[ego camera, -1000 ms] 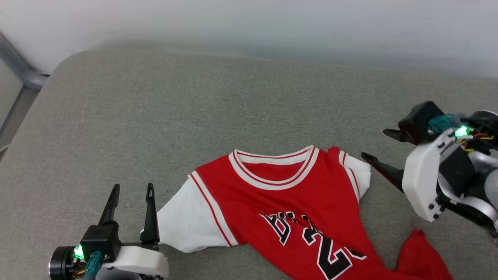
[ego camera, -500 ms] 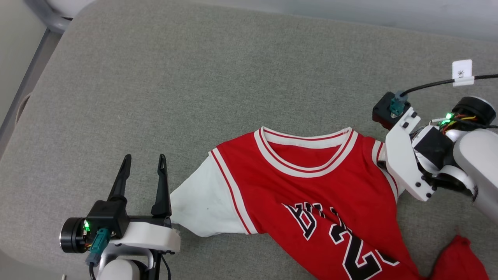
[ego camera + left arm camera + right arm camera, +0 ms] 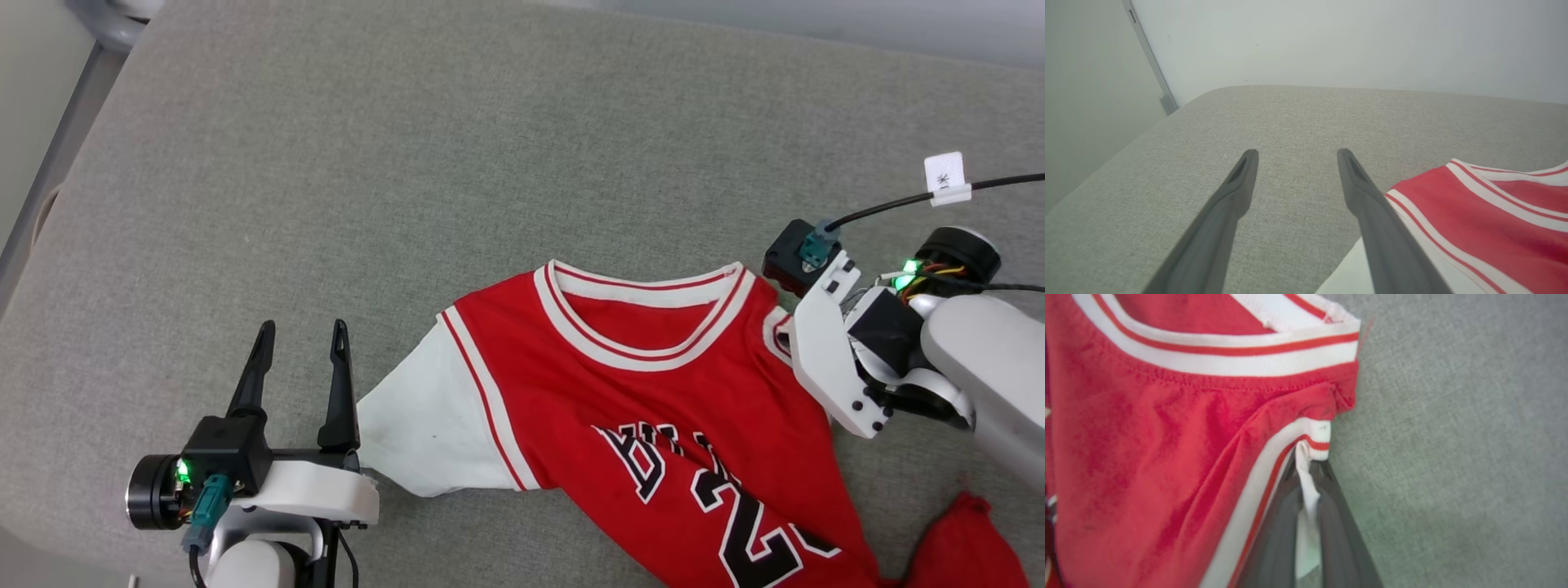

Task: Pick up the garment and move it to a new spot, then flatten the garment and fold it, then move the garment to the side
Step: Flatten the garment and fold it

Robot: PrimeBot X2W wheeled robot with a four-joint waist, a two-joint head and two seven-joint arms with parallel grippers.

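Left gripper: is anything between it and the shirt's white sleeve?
Nothing visible does. The open left gripper is over bare grey cushion, with one finger right beside the white sleeve of the shirt; whether they touch cannot be told.

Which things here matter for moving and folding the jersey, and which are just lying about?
Job:
red jersey
right gripper, shut on its sleeve edge
left gripper, open beside the other sleeve
grey cushion it lies on

Not part of it:
metal frame bar
tagged cable
wall
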